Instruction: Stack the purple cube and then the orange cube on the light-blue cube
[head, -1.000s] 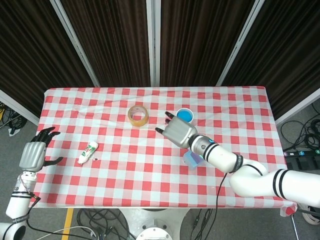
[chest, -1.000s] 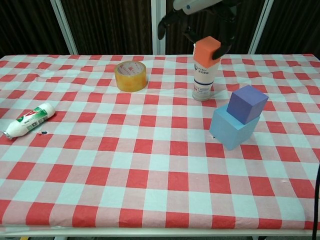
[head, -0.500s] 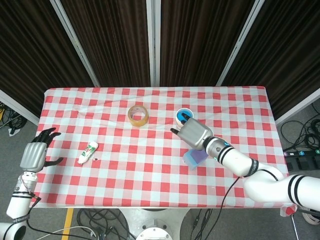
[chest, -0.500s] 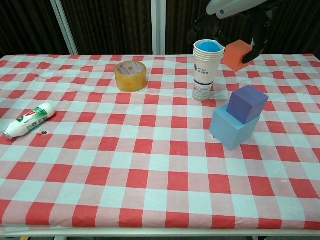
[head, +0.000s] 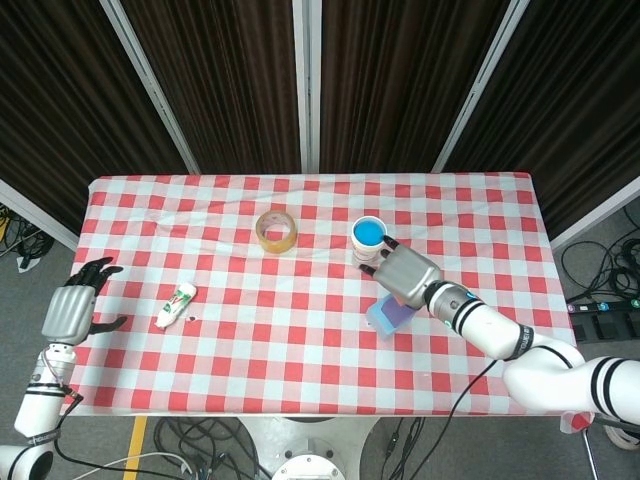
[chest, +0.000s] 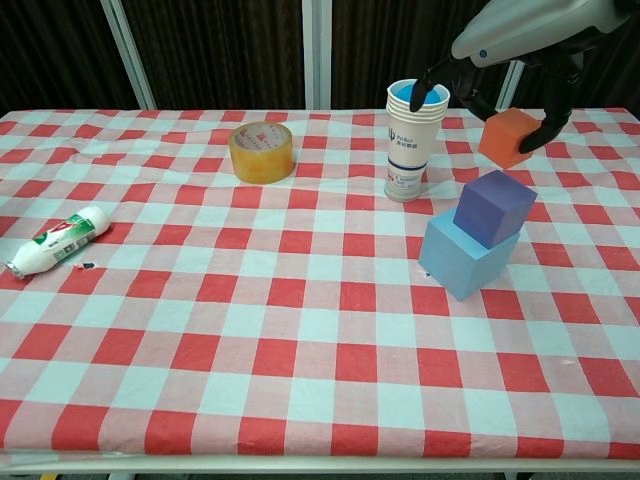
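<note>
Now my right hand (chest: 520, 70) has carried orange cube (chest: 510, 138) rightward past cup stack (chest: 413, 140), fingers pinching it just above purple cube (chest: 494, 207), already atop light-blue cube (chest: 466, 258). Only lowering remains, I judge. Left hand (head: 68, 308) idle, fingers spread.

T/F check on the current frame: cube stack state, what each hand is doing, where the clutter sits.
1. The purple cube sits on the light-blue cube. True.
2. The orange cube already rests on the purple cube. False: the right hand holds it in the air above the stack.
3. The left hand holds the tape roll. False: it holds nothing, off the table's left edge; the tape roll lies on the cloth.
4. The cup stack stands upright. True.
5. The white bottle stands upright. False: it lies on its side.
</note>
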